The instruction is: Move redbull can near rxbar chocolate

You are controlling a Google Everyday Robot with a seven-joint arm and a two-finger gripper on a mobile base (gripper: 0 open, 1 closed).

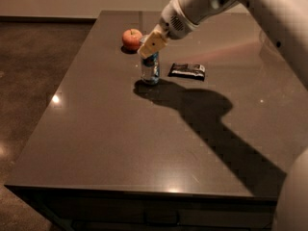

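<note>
While my gripper pinches the top of the can, it stands upright on the table just beside the bar, apple behind.

Apple on a dark, glossy worktop
The reddish apple sits near the worktop's far edge; a broad shadow spreads front-right of it, a small glint of light front-left. Just right of the apple the pincer grips the redbull can by its top.
</note>
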